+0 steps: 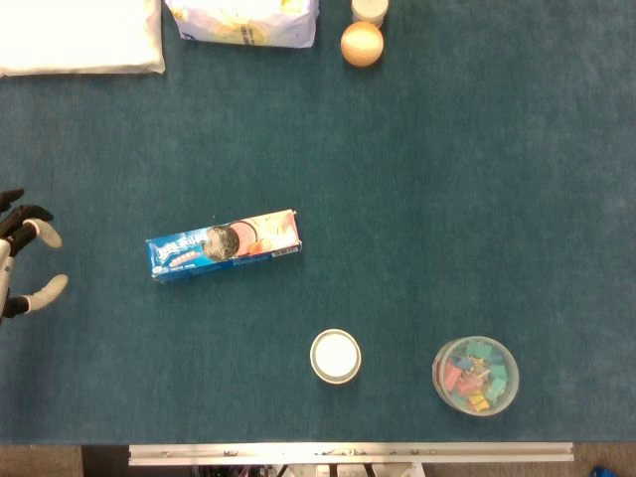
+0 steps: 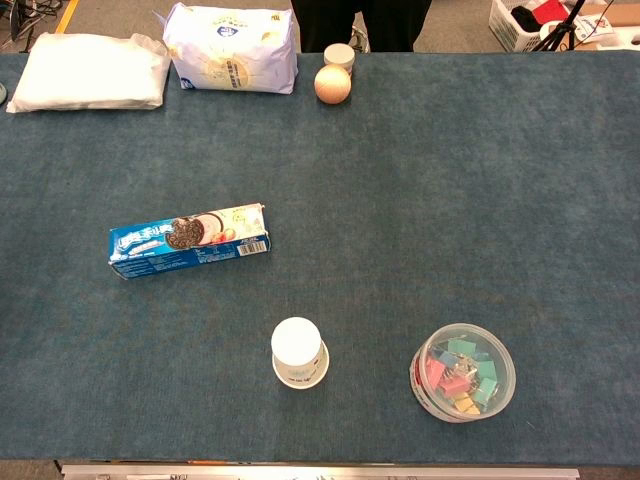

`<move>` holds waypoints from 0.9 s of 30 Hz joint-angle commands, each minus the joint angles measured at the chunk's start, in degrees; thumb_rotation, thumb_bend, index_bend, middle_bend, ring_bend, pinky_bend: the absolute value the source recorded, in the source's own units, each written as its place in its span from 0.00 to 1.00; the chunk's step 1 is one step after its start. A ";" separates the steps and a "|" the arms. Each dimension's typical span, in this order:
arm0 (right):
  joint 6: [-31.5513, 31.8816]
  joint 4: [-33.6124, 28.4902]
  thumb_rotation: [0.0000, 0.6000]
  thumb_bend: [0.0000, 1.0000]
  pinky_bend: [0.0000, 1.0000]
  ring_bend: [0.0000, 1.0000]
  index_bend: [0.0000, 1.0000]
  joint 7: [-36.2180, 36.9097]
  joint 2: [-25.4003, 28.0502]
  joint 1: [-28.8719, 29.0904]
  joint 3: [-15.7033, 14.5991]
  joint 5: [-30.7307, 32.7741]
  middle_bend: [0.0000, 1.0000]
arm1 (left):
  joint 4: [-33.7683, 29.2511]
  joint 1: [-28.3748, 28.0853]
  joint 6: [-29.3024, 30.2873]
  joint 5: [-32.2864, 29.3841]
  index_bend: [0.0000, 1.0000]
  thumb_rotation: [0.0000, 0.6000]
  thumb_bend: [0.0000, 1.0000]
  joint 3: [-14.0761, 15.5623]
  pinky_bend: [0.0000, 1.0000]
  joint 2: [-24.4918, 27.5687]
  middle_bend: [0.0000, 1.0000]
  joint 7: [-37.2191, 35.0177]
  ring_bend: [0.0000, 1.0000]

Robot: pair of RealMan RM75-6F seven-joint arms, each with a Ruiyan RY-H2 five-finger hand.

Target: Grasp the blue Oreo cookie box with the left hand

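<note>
Oreo box [image 1: 225, 245] lies flat, light but crushable thin card, so left hand [image 1: 22, 262], empty with fingers spread well left of it, should grip mid-length across the narrow sides

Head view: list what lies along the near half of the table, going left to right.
Left hand → blue Oreo cookie box → white paper cup → clear tub of coloured clips.
</note>
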 commanded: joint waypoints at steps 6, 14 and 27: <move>0.52 -0.31 1.00 0.00 0.35 0.30 0.56 0.05 0.17 -0.23 0.09 -0.04 0.49 | -0.98 -0.51 -2.26 -0.35 0.48 1.00 0.17 0.43 0.24 -0.55 0.33 2.70 0.16; 0.65 -0.48 1.00 0.00 0.35 0.30 0.56 0.33 0.33 -0.28 0.12 -0.15 0.49 | -5.88 -4.34 -9.49 -0.77 0.46 1.00 0.17 0.40 0.24 -0.57 0.30 9.55 0.16; 1.31 -0.92 1.00 0.00 0.35 0.30 0.56 1.03 0.98 -0.60 0.33 -0.20 0.49 | -12.80 -9.45 -20.98 -9.63 0.34 1.00 0.12 -1.20 0.20 -2.23 0.19 23.78 0.09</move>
